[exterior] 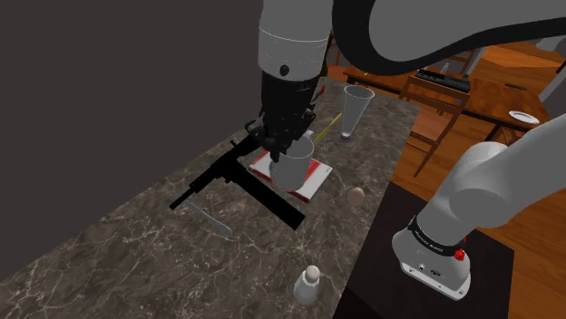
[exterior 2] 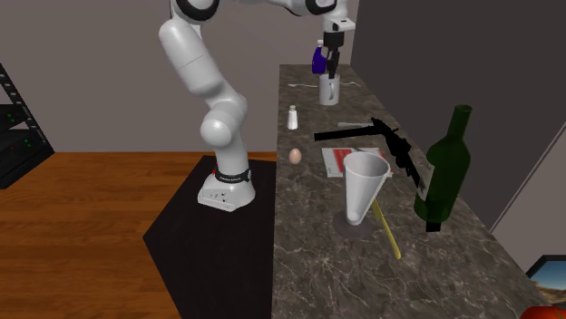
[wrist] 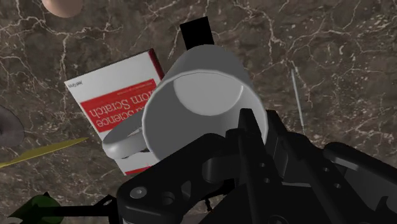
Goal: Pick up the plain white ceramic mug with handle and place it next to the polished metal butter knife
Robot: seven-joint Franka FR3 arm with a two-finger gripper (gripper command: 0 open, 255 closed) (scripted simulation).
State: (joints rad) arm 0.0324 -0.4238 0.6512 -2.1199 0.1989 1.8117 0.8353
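Near the middle of the shoulder view, the black gripper (exterior: 287, 143) points straight down and is clamped on the rim of the pale grey-white mug (exterior: 292, 170). The mug hangs mouth-up in the air over a red-and-white book (exterior: 315, 178) that lies flat on the dark marbled counter (exterior: 136, 258). In the wrist view one finger (wrist: 249, 130) reaches down inside the mug's mouth and presses the wall against the other, which is in view just outside. The handle juts sideways over the book's cover. The second exterior view has the mug in the upper middle of the frame, well above the counter top. Left of the book in the shoulder view, and just beside it, a black gun-shaped object (exterior: 238, 186) lies slantwise. The knife (exterior: 210, 220), with a silvery blade, lies flat on the far side of that object, toward the lower left of the frame and apart from the mug. A brownish egg (exterior: 356, 195) sits right of the book, near the counter's edge. A small white shaker (exterior: 307, 286) stands at the bottom centre. At the upper centre a funnel-shaped glass (exterior: 356, 109) stands upright, with a thin yellow stick (exterior: 328, 127) lying beside it. A green bottle (exterior 2: 446, 163) stands at the right of the second exterior view, close to the funnel-shaped glass.
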